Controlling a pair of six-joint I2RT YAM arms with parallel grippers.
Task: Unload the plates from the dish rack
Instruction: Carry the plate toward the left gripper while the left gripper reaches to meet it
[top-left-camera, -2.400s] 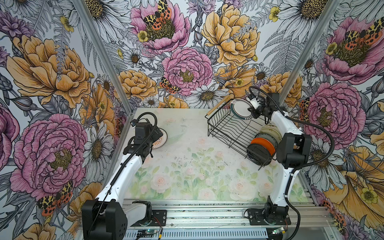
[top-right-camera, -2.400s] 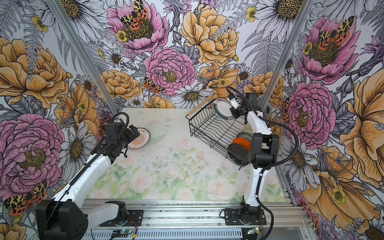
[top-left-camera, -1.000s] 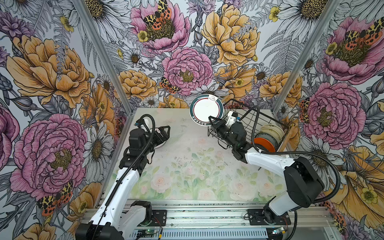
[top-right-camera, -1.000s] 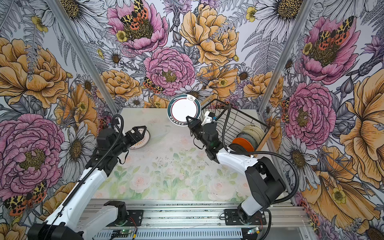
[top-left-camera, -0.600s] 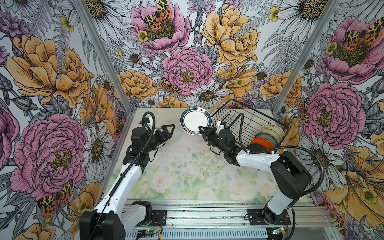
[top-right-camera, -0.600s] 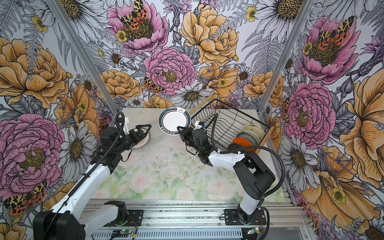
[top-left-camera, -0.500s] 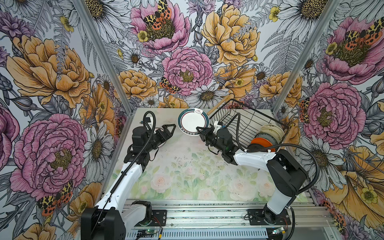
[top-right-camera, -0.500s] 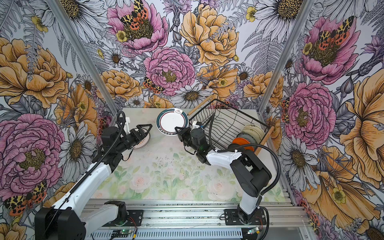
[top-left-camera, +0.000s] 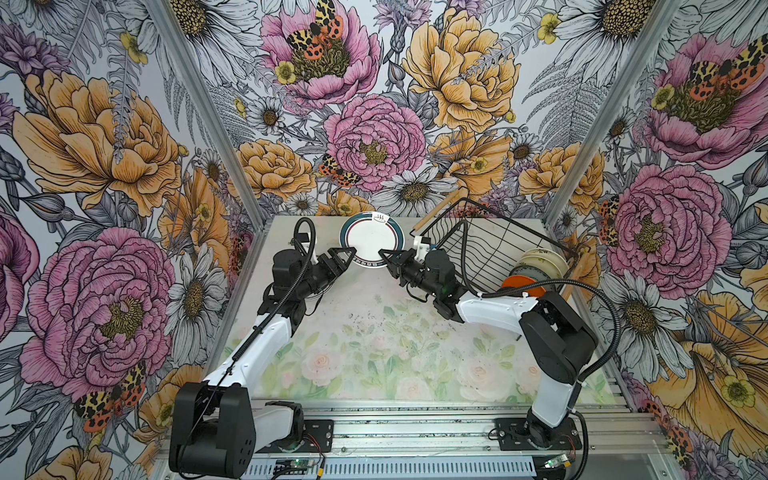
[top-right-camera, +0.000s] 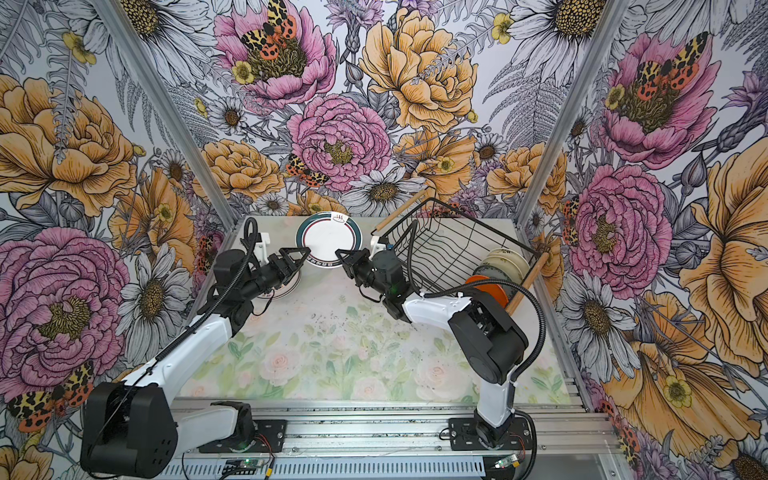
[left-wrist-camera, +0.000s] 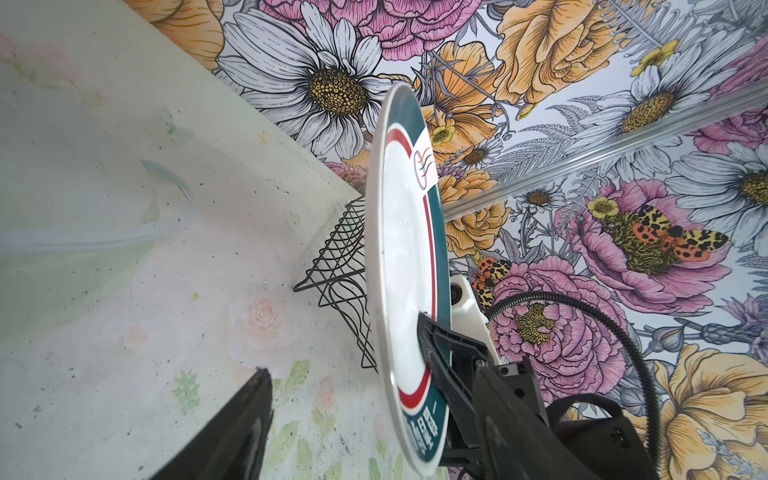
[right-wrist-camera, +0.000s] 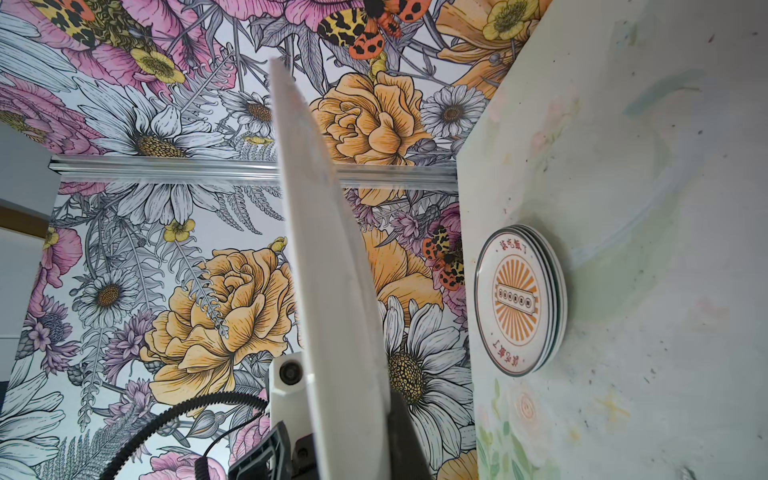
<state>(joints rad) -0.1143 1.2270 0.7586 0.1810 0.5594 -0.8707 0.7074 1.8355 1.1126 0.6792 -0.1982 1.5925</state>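
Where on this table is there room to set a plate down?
Bare: table front and middle, between the left arm and right arm. Crowded rear: dish rack right, plate stack left, between them a plate in the right gripper.

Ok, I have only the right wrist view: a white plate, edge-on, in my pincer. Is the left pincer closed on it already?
Observer: Not yet. In the left wrist view the left pincer is open, one finger on each side of the plate, with a gap.
Operator: Which plate is it? I see only white.
Observer: It has a teal rim and a thin red ring, and its face looks toward the top cameras.
Operator: And what is in the dish rack?
Observer: The dish rack holds cream plates and an orange plate, on edge at one end. The count I cannot tell.
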